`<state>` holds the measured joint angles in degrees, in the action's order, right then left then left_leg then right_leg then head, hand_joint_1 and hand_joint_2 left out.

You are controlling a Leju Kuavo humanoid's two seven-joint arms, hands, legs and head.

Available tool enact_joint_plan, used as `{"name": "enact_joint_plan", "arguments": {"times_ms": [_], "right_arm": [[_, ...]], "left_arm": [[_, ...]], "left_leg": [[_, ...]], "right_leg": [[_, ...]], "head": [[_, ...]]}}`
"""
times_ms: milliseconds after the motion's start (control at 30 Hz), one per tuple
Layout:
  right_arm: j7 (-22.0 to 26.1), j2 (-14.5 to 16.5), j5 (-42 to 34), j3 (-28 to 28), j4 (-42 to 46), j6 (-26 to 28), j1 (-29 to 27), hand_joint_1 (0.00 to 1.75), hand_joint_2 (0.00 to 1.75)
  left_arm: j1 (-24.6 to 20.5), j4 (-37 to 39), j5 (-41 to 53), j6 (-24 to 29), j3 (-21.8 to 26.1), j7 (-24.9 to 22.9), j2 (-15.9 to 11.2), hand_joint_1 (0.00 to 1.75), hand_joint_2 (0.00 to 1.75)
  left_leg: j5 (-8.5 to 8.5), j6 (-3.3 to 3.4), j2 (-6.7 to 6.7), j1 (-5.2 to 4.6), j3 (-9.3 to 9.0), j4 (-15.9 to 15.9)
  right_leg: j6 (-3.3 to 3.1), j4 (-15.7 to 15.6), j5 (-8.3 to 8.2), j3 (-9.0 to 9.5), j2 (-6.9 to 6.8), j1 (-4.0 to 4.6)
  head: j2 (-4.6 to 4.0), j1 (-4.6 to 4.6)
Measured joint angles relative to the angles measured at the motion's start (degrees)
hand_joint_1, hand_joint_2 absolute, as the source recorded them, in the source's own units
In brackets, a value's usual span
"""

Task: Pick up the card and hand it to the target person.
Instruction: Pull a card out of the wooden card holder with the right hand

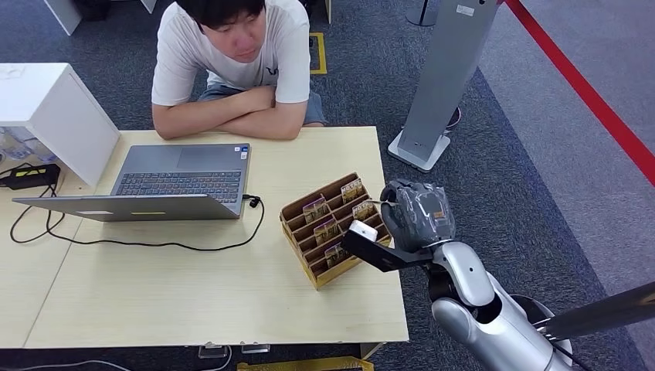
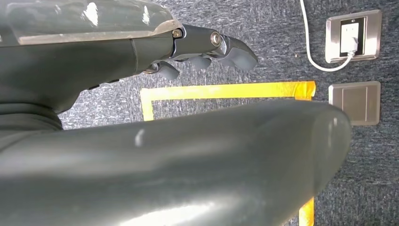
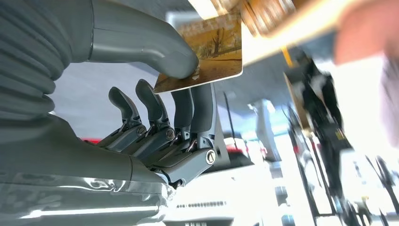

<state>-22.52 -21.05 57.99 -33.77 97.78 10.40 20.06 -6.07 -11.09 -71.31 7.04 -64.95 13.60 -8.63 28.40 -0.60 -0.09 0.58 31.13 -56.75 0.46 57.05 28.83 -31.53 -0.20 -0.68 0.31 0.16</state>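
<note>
One card [image 3: 209, 54] is already pinched in the right hand [image 3: 155, 108], between the thick thumb on its printed face and the darker fingers [image 3: 188, 110] behind it. In the head view this hand [image 1: 415, 212] sits at the table's right edge, at about 3 o'clock from the wooden card rack [image 1: 328, 228], just beside the rack's near end. Several more cards stand in the rack's slots. I cannot tell whether the held card is fully free of the rack.

So the pick-up step seems almost done, and the hand-over is not yet begun. The person [image 1: 232, 69] sits at the far side of the table [image 1: 193, 294], at about 11 o'clock from the rack, arms folded on the table edge behind an open laptop [image 1: 181, 182]. The next move, I think, calls for lifting the card clear and carrying it across toward the person, over the open table beside the laptop, while the pinch is kept firm.

The left hand [image 2: 202, 52] hangs over the carpet floor, fingers loosely spread, holding nothing.
</note>
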Motion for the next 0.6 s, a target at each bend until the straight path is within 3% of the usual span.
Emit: {"name": "enact_joint_plan", "arguments": {"times_ms": [300, 433, 600], "right_arm": [[4.64, -0.11, 4.77, 2.66, 15.30, 13.72, 0.15, 1.48, 1.75], [5.78, 0.27, 4.69, 2.63, 16.25, 15.45, 0.06, 1.48, 1.75], [15.69, 6.14, -0.84, 1.27, 9.80, 26.79, 0.10, 1.48, 1.75]], "left_arm": [[0.08, -0.01, -0.38, 0.19, 0.14, -0.38, 0.18, 0.00, 0.00], [0.08, -0.02, -0.35, 0.19, 0.13, -0.40, 0.28, 0.00, 0.00], [-0.14, -0.02, 0.88, 0.03, 0.09, -0.40, 0.97, 0.00, 0.00]], "left_leg": [[0.01, 0.00, -0.01, 0.00, 0.03, 0.00], [0.01, 0.00, -0.01, 0.00, 0.03, 0.00], [-0.01, 0.01, -0.01, 0.01, 0.03, 0.00]], "right_leg": [[0.00, 0.00, 0.01, -0.02, 0.00, 0.00], [0.00, 0.00, 0.01, -0.01, 0.00, 0.00], [-0.01, 0.03, -0.01, 0.03, -0.01, 0.01]], "head": [[0.00, 0.01], [0.00, 0.05], [0.00, 0.00]]}}
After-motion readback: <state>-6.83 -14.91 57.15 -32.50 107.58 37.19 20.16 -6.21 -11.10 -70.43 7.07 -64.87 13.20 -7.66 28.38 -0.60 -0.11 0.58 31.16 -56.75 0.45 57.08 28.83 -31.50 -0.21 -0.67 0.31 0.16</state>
